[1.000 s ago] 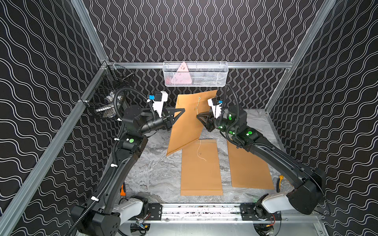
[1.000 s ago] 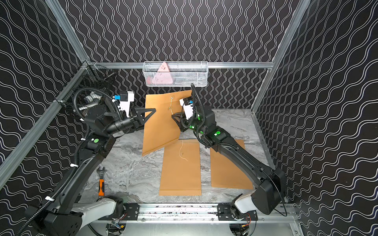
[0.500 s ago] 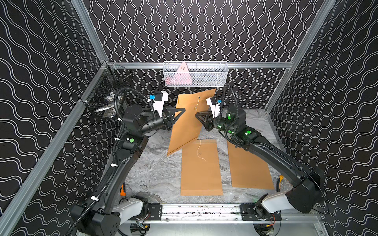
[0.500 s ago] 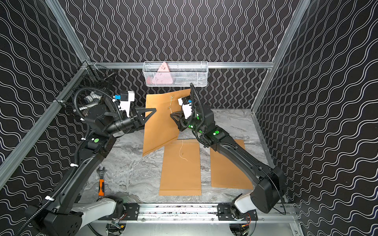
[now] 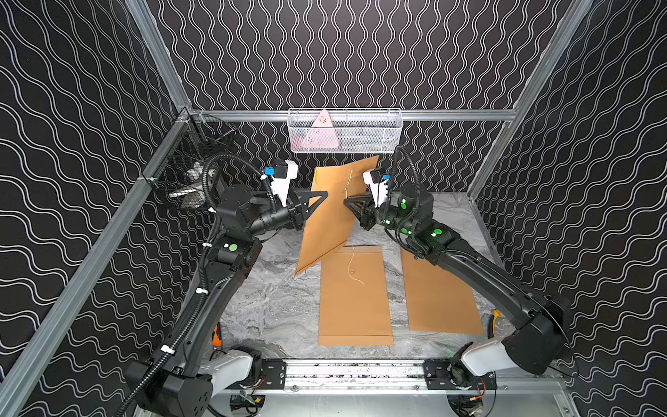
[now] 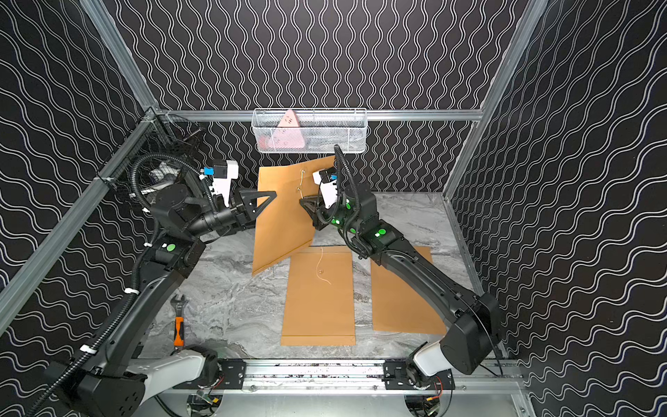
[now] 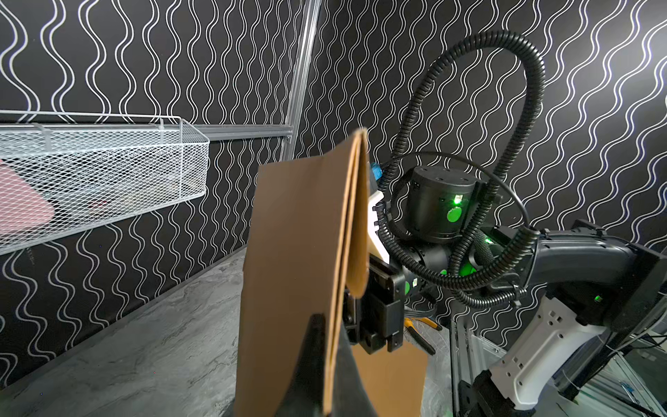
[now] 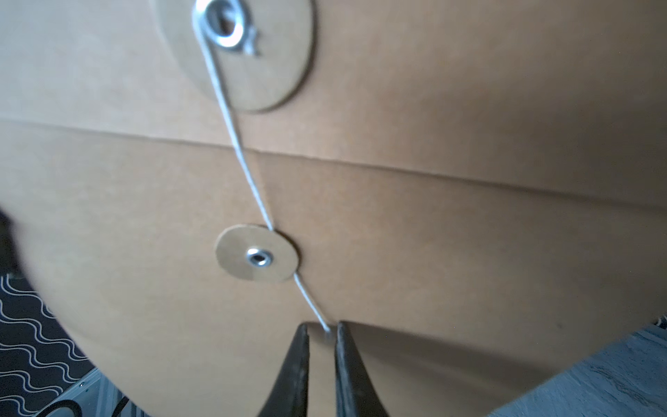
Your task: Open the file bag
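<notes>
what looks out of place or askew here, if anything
A wrench with an orange handle lies at the near edge of the table beside the left arm, a stray tool for this job. The file bag pinched in the left gripper stands tilted, which is handling, not disorder.

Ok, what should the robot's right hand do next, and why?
Probably close the right hand fully on the string: its tip sits in the narrow gap between the fingers, just past the lower button, while the left hand holds the file bag by its edge.
</notes>
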{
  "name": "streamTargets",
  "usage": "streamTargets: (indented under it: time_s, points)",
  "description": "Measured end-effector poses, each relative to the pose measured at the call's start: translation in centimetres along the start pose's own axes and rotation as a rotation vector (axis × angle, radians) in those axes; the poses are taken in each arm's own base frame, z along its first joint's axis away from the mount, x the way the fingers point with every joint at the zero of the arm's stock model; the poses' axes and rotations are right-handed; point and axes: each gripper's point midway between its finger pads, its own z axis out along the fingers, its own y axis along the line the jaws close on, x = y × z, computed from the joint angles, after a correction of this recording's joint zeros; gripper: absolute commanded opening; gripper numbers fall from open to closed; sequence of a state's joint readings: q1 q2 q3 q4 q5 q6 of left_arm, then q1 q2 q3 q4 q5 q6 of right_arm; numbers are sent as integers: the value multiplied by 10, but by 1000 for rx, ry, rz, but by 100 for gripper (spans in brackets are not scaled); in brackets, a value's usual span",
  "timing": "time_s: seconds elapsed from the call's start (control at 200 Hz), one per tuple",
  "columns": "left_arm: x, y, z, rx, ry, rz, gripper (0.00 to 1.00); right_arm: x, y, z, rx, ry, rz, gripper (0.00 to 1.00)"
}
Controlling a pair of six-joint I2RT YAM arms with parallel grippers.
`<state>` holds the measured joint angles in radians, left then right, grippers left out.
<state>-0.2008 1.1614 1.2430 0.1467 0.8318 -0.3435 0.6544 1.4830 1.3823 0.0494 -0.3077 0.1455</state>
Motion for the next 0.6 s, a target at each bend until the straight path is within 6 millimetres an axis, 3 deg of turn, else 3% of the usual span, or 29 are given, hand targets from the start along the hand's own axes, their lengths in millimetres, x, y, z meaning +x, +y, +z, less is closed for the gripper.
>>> streamTargets:
  time_s: [0.37, 0.601]
  points:
    - [1, 0, 0, 1, 4, 1, 0, 2, -2, 2, 5, 4, 2, 1]
    - [1, 2, -1, -15, 0, 0, 0, 3, -6, 0, 30, 2, 3, 0]
